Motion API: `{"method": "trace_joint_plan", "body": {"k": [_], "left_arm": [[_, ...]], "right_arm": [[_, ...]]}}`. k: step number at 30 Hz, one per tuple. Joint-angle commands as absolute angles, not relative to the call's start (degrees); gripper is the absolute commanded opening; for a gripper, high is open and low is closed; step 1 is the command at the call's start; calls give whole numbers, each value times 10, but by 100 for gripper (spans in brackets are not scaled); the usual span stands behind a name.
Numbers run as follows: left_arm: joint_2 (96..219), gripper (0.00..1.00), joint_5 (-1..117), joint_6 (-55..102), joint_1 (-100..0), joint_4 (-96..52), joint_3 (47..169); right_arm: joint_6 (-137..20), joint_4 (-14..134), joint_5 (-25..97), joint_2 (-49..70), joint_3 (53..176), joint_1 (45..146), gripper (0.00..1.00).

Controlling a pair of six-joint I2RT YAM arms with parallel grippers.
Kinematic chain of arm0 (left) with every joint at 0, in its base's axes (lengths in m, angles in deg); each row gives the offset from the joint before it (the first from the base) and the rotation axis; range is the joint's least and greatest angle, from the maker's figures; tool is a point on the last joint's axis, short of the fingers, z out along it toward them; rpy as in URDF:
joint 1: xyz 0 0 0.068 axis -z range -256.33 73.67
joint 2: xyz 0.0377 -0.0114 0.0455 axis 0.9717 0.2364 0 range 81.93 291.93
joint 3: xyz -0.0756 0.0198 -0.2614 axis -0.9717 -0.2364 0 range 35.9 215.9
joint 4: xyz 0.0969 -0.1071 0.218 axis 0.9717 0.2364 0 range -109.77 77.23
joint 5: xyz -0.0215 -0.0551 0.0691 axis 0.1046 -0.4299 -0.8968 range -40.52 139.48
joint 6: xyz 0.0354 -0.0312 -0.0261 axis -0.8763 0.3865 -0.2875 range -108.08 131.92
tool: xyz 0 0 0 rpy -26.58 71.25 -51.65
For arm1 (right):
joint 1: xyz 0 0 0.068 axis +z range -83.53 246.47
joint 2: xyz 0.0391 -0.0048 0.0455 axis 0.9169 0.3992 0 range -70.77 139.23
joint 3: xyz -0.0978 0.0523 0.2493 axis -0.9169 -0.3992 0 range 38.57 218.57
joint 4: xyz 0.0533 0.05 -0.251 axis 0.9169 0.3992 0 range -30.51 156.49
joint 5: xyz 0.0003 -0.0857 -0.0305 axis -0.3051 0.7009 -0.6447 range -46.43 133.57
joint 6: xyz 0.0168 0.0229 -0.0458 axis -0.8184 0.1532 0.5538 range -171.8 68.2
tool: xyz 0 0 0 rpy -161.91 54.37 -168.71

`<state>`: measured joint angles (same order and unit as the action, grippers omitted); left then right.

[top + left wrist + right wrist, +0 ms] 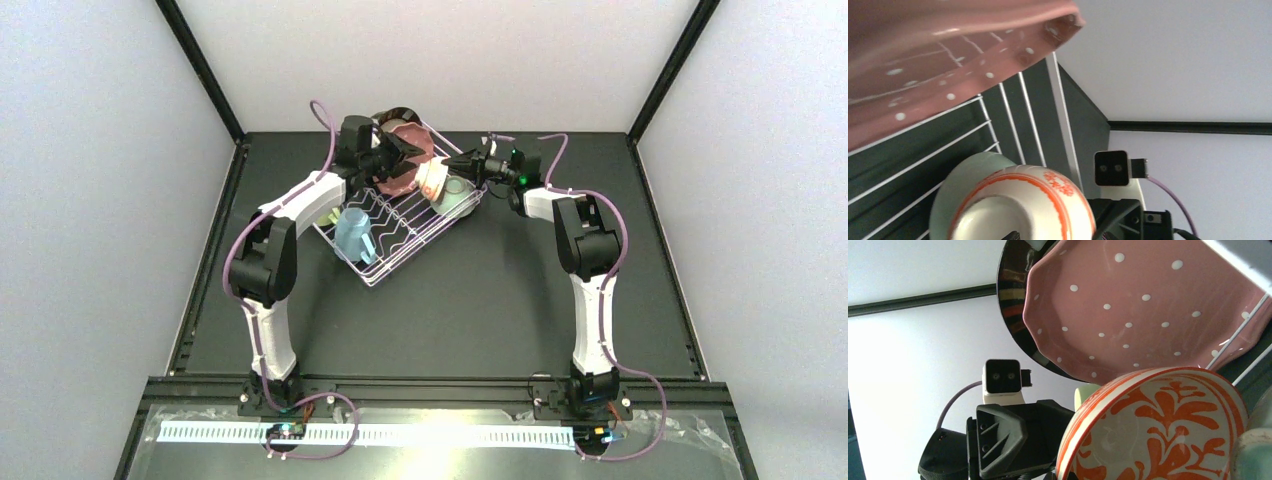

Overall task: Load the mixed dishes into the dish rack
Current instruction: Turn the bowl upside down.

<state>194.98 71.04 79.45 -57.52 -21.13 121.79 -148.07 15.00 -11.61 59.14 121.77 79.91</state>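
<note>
The white wire dish rack (398,238) sits tilted at the table's middle back. A light blue mug (354,232) lies in its near-left end. The pink speckled plate (406,162) (1148,300) stands at the far end, in front of a dark-rimmed plate (1012,300). A white bowl with orange pattern (432,181) (1158,435) (1018,205) is on its side over the rack, next to a pale green bowl (459,197). My right gripper (447,167) is shut on the bowl's rim. My left gripper (408,155) is spread open at the pink plate, facing the bowl's foot.
The rack's white wires (1013,115) run under the pink plate (938,55). Each wrist view shows the other arm's camera close by: the right one (1112,168) and the left one (1003,377). Black frame posts (205,70) stand at the back corners.
</note>
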Motion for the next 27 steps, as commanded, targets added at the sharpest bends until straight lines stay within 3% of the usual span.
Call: {"method": "trace_joint_plan", "body": {"k": [1,27], "left_arm": [[1963,92,685,756,-581,-135,1249],[2015,91,770,760,-573,-157,1315]], "right_arm": [[-1467,176,-113,575,1239,780,5],[-1384,307,-104,563,1274,776,9]]}}
